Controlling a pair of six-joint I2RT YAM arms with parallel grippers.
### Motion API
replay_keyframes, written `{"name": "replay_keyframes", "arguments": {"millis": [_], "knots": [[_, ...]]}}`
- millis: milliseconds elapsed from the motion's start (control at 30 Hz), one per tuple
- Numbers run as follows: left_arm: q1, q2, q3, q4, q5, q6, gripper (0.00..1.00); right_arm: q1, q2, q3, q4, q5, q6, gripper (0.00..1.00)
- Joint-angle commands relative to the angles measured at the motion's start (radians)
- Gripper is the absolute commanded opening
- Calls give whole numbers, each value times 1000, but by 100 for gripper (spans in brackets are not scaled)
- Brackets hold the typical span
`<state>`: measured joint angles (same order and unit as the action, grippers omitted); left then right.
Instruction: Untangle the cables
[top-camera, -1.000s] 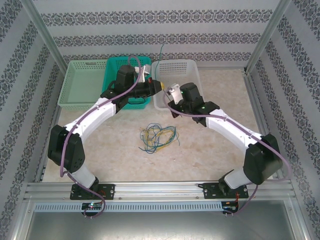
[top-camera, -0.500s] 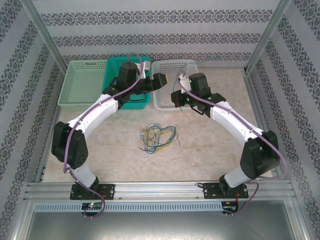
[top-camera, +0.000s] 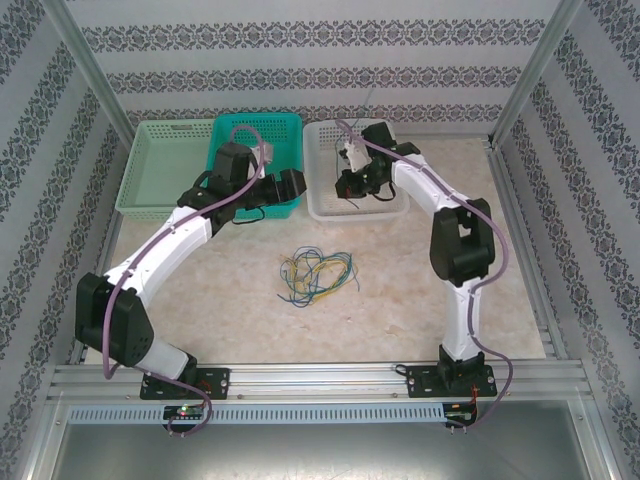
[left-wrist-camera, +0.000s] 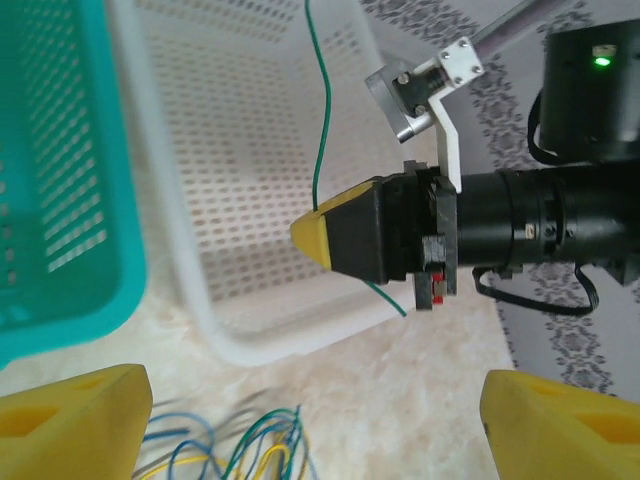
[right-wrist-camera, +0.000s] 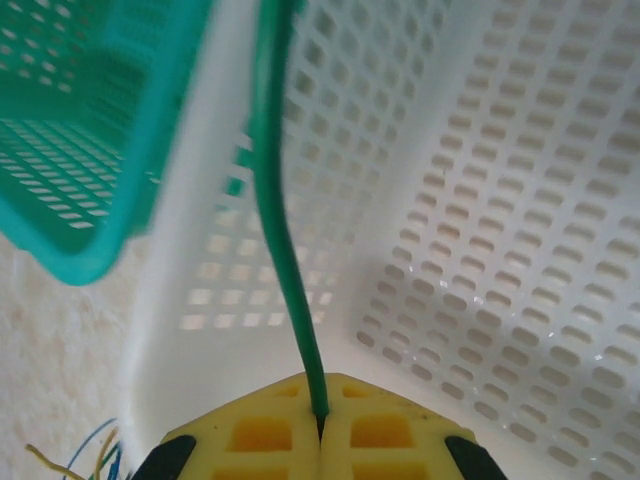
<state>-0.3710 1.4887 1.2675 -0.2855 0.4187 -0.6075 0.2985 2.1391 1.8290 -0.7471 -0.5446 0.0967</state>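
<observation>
Nearest the arm bases, a loose tangle of thin blue, yellow and green cables (top-camera: 315, 275) lies on the pale marbled tabletop (top-camera: 420, 300), between the two arms and apart from every basket. Strands of the tangle (left-wrist-camera: 235, 450) cross the lower edge of the left wrist view, just in front of the white basket's rim, and a few strands (right-wrist-camera: 70, 462) show at the lower left corner of the right wrist view. Beyond it, the left gripper (top-camera: 290, 188) hangs by the front right corner of the teal perforated plastic basket (top-camera: 255, 118); its yellow fingers (left-wrist-camera: 70, 420) are spread wide, with nothing between them. To its right, the right gripper (top-camera: 345, 185) hangs over the white perforated plastic basket (top-camera: 320, 208), its yellow fingertips pressed together on a thin green cable (left-wrist-camera: 320, 110). The cable rises from the pinch, and a short tail hangs out below. In the right wrist view, the same cable (right-wrist-camera: 280, 220) enters the closed seam of the right gripper (right-wrist-camera: 320, 420), against the white basket's wall (right-wrist-camera: 500, 200). Farther left stands a pale green perforated plastic basket (top-camera: 160, 170) (touching the teal one). A patterned striped wall (top-camera: 320, 60) stands behind all three.
</observation>
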Motion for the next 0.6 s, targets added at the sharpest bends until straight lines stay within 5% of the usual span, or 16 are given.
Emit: {"name": "replay_keyframes", "arguments": {"millis": [0,67,200,267,567], "knots": [[11,-50,-28,-93,-40,60,86,-28,61,55,-172,-45,-24,9],[11,-53,-44,-127,-48,78,85,-36,85,63,-187,-30,-9,15],[10,-38,-92,-154,-33,79,84,-44,90,72,-200,-13,10,43],[6,-32,-121,-140,-12,67,82,-45,70,73,-198,2,22,66],[-38,26,-117,-161,-16,104,80,-23,-148,4,-136,37,57,79]]}}
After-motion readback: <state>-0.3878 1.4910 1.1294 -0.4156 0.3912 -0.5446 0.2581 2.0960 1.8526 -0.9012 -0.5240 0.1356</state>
